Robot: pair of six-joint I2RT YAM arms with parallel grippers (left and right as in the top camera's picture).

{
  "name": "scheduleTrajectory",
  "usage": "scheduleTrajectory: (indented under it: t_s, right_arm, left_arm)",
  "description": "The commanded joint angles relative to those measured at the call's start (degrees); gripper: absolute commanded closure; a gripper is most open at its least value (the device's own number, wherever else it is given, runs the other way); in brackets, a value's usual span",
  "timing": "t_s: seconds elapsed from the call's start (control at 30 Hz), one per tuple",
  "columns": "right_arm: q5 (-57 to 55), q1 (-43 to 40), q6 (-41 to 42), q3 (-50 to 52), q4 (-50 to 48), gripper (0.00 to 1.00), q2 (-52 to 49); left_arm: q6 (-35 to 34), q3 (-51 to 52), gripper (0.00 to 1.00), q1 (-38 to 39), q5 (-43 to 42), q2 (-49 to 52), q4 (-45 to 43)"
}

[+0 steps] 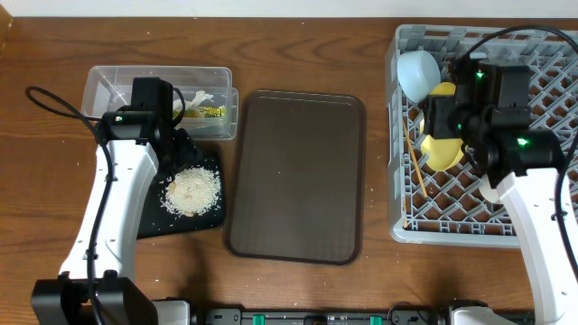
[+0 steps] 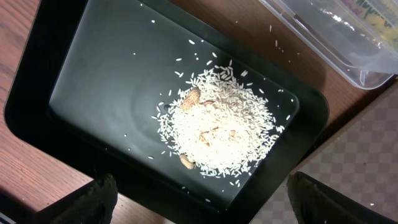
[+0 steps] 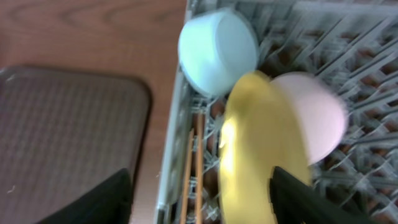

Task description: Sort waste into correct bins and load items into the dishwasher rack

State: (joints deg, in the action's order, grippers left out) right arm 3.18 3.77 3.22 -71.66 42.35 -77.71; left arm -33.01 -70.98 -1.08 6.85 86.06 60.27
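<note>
Wooden table (image 1: 298, 45), dark brown and grained, seen from above; a strip of white wall beyond it is visible. An empty brown serving tray (image 1: 298, 176) lies in the middle.

On your left, the black tray (image 2: 93, 81) holds the rice pile (image 2: 217, 124), with stray grains scattered on the tray floor and on the wood beside it. The clear tub (image 1: 108, 86) sits just behind, holding the snack wrapper (image 1: 209, 112). Your left gripper (image 2: 205, 199) hangs over the rice with its fingers spread wide and nothing between them.

On your right, the dishwasher rack (image 1: 452, 236) carries the blue bowl (image 3: 217, 50), the yellow plate (image 3: 261, 149) standing on edge, the pale pink bowl (image 3: 314, 115) behind it and the chopsticks (image 3: 193, 168) along the near wall. Your right gripper (image 3: 202, 199) is over the rack with its fingers apart; this view is blurred.

Expect the rice to be loose and light; it probably cannot be pinched, so move it by its container. The plate looks stiff, smooth and likely slippery, so take it by the rim. The chopsticks are thin and may roll; grip them mid-length.
</note>
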Motion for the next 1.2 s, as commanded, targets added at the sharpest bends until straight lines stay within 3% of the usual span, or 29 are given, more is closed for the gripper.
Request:
scheduleTrajectory:
  t_s: [0.0, 0.27, 0.47, 0.8, 0.9, 1.07, 1.17]
  right_arm:
    - [4.7, -0.6, 1.3, -0.7, 2.9, 0.23, 0.1]
    - [4.4, -0.6, 6.2, -0.7, 11.1, 0.19, 0.3]
    - [4.4, -0.6, 9.8, -0.7, 13.9, 0.19, 0.2]
    - [4.1, -0.4, 14.6, -0.7, 22.5, 0.23, 0.3]
    - [2.7, 0.2, 14.8, -0.5, 26.3, 0.22, 1.1]
    - [-0.6, 3.4, 14.8, 0.6, 26.3, 0.13, 7.5]
    - [-0.9, 5.6, 14.8, 1.6, 26.1, 0.01, 12.9]
  left_arm:
    - [-0.1, -0.5, 0.1, -0.2, 1.1, 0.1, 1.0]
    - [8.5, -0.5, 0.09, -0.2, -7.8, 0.1, 5.7]
    - [13.9, -0.5, 0.06, -0.2, -7.9, 0.1, 10.4]
    - [15.3, 2.6, 0.06, -0.2, -8.3, 0.1, 13.9]
    - [19.4, 3.5, 0.09, -0.2, -13.7, -0.3, 14.1]
    - [20.3, 4.8, 0.1, 0.5, -15.2, -5.4, 14.0]
    - [20.8, 6.4, 0.1, 1.8, -15.2, -12.0, 13.4]
